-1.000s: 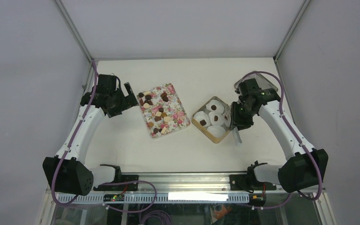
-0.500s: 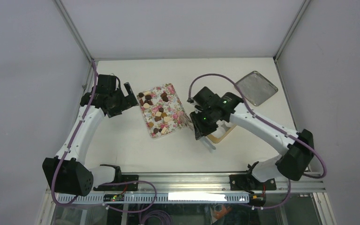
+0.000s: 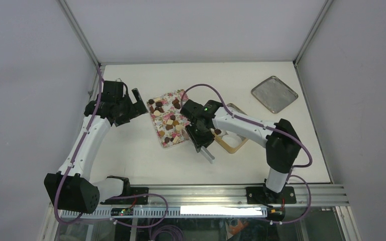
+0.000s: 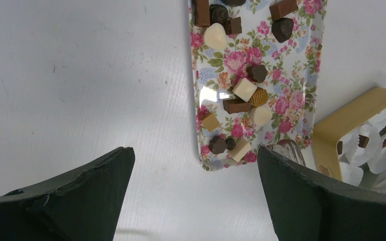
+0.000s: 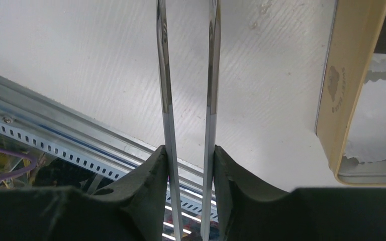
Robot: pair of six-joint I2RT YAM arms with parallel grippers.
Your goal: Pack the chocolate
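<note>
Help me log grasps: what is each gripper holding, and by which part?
The right gripper clamps metal tongs across both arms, partway along, tips sticking out free. The left gripper is open and holds nothing.

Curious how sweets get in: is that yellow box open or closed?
Open: the yellow box shows its paper cups uncovered, and what looks like its silver lid lies apart, far right.

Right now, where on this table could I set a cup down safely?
Bare table runs along the near edge, between the floral tray, the gold tin and the rail. More lies between the tin and the silver lid, and behind the tray toward the far edge. The middle is crowded: the right end effector, holding tongs, hangs between tray and tin.
</note>
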